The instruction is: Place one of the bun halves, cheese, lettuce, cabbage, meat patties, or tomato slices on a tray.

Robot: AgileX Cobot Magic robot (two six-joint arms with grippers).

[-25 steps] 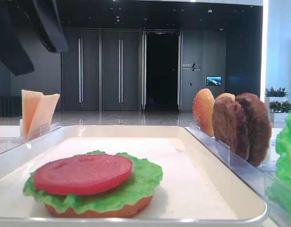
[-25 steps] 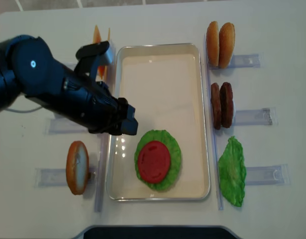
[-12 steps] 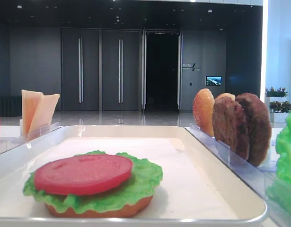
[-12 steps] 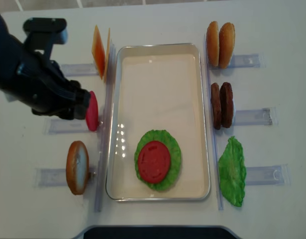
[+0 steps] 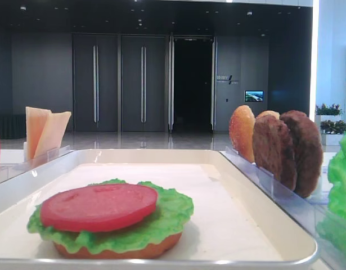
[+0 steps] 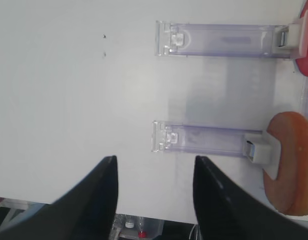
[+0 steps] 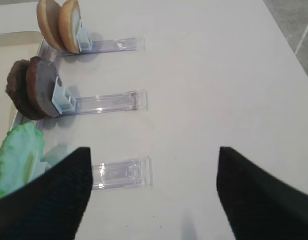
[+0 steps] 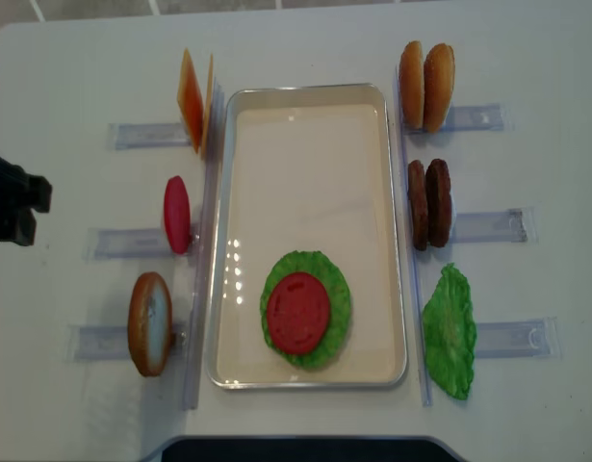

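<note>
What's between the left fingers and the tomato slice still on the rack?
Nothing visible. The left gripper sits at the table's left edge, fingers open and empty. Only bare table and the slice's own clear rack lie between it and the upright tomato slice, which stands just left of the tray.

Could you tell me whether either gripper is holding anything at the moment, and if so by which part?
Nothing is held. The left gripper hangs open above bare table, and the right gripper is also open with nothing between its fingers.

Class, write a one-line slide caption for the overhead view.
White tray holding a tomato slice on lettuce, with spare buns, patties and cheese racked alongside.
</note>
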